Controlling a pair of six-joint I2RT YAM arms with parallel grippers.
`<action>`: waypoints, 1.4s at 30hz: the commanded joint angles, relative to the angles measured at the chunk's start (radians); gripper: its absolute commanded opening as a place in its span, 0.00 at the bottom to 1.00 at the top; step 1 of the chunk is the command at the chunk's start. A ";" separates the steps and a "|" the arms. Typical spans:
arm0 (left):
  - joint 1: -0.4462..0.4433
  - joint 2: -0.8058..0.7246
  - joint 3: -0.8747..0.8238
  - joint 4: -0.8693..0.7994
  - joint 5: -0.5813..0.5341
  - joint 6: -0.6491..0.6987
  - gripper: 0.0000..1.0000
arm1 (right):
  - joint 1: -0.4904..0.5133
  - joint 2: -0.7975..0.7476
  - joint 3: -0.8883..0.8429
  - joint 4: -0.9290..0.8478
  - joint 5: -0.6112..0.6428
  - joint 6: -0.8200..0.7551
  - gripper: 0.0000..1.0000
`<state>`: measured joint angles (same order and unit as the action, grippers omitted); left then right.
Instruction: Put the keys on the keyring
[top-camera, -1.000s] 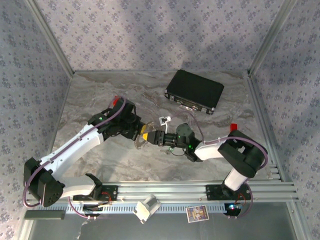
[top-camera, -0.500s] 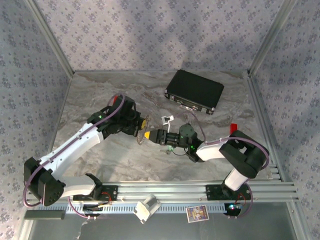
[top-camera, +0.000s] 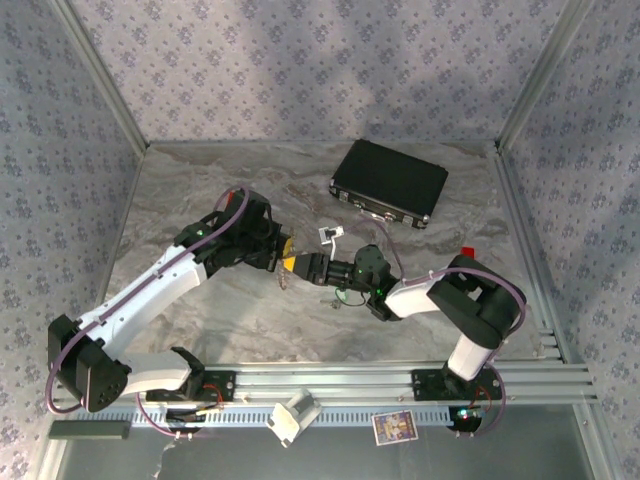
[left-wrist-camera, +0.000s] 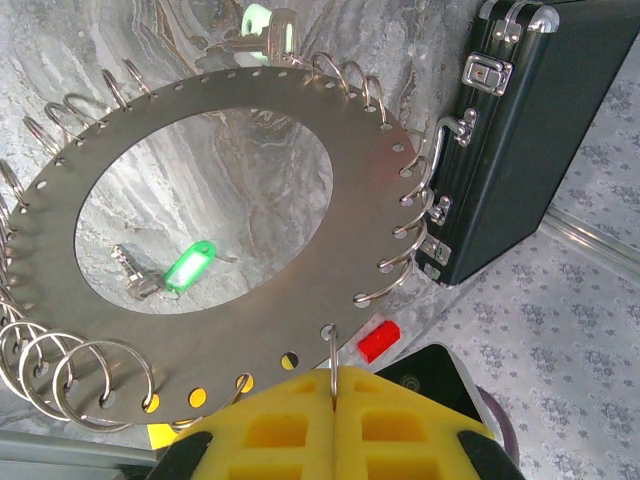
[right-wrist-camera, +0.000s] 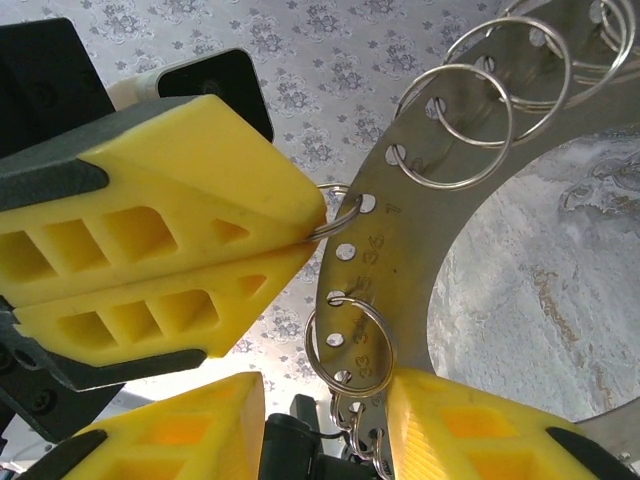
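Note:
The keyring is a flat silvery ring plate with holes and small split rings round its rim, held up off the table. My left gripper is shut on one split ring at the plate's edge. My right gripper meets it from the right, jaws apart and straddling the keyring's rim; its right pad touches the plate. One key with a green head lies on the table, seen through the ring's hole. A mint-headed key lies beyond the ring.
A black case lies at the back right, close behind the ring in the left wrist view. A small red block sits near the right arm's elbow. Patterned walls enclose the marble table.
My right gripper has risen slightly beside the left gripper and its jaws have narrowed a little round the ring's rim. The left gripper shifted slightly back, still pinching the split ring.

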<state>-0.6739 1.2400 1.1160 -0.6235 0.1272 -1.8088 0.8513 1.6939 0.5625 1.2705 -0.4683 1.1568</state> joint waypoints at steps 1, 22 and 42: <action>0.005 0.001 0.046 0.032 0.011 -0.039 0.00 | -0.003 0.016 0.030 0.057 0.011 0.025 0.35; 0.005 -0.007 0.045 0.030 0.000 -0.031 0.00 | -0.022 0.067 0.051 0.124 0.012 0.087 0.21; 0.005 -0.002 0.051 0.029 -0.006 -0.030 0.00 | -0.006 0.098 0.087 0.124 0.008 0.086 0.18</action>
<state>-0.6689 1.2400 1.1213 -0.6239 0.1139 -1.8084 0.8364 1.7805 0.6182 1.3590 -0.4606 1.2354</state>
